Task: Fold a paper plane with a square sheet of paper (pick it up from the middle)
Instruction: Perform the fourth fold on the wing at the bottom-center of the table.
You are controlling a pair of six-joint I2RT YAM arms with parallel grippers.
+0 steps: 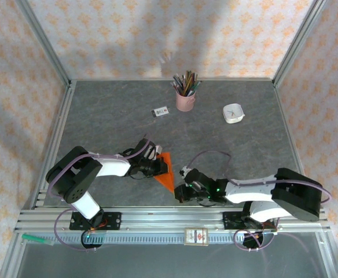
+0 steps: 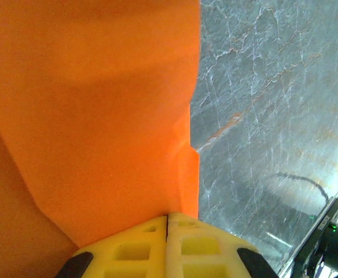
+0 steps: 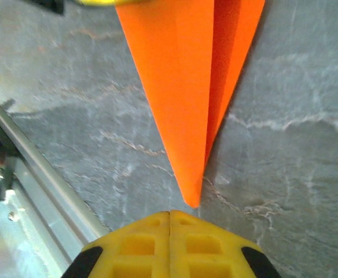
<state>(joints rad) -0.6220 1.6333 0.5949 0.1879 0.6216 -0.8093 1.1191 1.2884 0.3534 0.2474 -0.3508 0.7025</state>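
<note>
The square sheet of paper is folded into the paper plane [image 1: 167,175], a bright-orange pointed wedge lying near the table's front middle, tip toward the right arm. My left gripper [image 1: 158,166] is at its wide end. In the left wrist view the yellow fingers meet at the left gripper's tip [image 2: 168,215], and a creased flap of the paper plane [image 2: 99,116] runs right into their seam. My right gripper [image 1: 179,193] is shut with nothing in it. From the right wrist, the plane's layered tip [image 3: 183,116] ends just ahead of the right gripper [image 3: 169,213], a small gap between them.
A pink pencil cup [image 1: 185,99], a small white card [image 1: 160,112] and a white dish [image 1: 233,113] stand far back on the grey table. The aluminium rail [image 1: 175,219] runs along the near edge, close beside my right gripper [image 3: 41,174].
</note>
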